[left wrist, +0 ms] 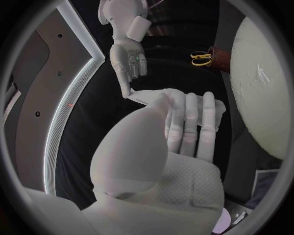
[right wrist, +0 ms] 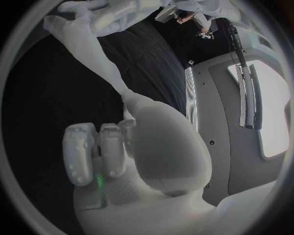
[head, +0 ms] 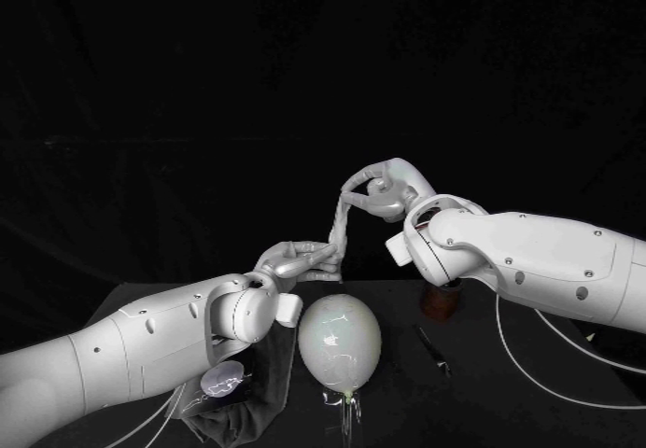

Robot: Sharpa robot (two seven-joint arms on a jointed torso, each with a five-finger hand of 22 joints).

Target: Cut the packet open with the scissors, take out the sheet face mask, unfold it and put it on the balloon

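Overhead, mask [head: 340, 229], left hand [head: 299, 261] to right hand [head: 381, 191] (scissors [left wrist: 201, 57]: left wrist view)

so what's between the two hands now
The sheet face mask: a narrow strip running from the left hand up to the right hand, each holding an end, seen in the head view.

Sheet face mask [right wrist: 88, 46] stretched between right hand [right wrist: 144, 152] and left hand [right wrist: 113, 13].
The right hand is seen from behind, fingers curled in, and one narrow end of the mask is held at its thumb side. The pale strip is drawn taut from there, widens along its length, and is gripped at the far end by the left hand's fingers.
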